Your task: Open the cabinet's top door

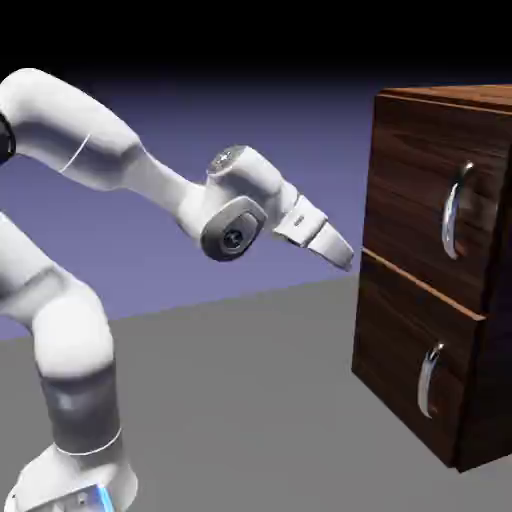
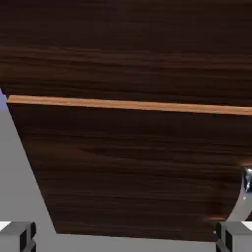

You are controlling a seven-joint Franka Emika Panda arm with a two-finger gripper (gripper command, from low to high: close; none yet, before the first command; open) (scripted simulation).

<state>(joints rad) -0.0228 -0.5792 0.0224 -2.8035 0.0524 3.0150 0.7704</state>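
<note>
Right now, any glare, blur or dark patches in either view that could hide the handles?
Exterior view: sharp, top band black, bright glints on the top door handle and the lower handle, both readable. Hand view: wood of the cabinet fills it, evenly lit, no blur; only a sliver of one shiny handle at the right edge, cropped.

White jointed robot arm seen rising from lower left of exterior view, upper link bent over and extended rightward. Grey-capped wrist joint angled slightly downward. White two-finger gripper held in free air, nothing gripped; finger spacing not discernible there. In hand view, small grey fingertips shown set wide apart at bottom corners.
</note>
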